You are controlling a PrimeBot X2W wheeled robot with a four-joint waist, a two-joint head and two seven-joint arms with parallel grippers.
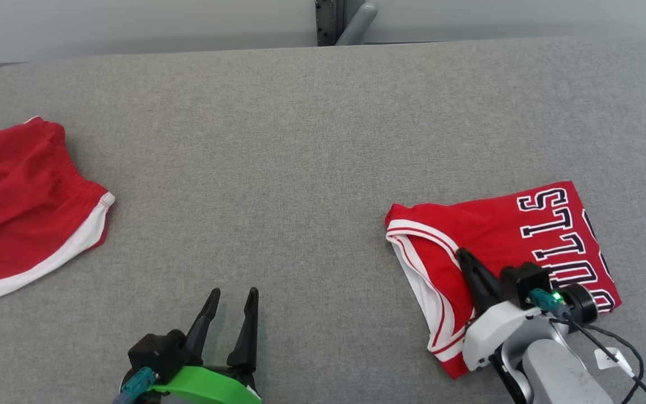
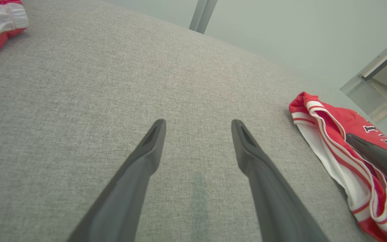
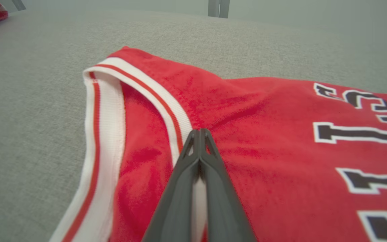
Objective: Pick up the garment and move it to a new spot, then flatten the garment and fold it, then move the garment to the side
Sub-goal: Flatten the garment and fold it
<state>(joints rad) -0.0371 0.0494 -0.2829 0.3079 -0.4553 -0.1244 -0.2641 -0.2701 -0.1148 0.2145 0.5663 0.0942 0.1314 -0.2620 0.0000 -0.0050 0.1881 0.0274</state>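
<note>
Red shorts are lying at the left edge of the table. Left gripper is hovering over the table's near middle, fingers spread, holding nothing. Folded jersey is resting on the table's near right. Right gripper is clenching on its white neckline trim, seemingly pinching fabric. Judging it light, limp, slippery; gripping the doubled trim is looking safest.

free: mid table | obst: shorts L, jersey R
</note>
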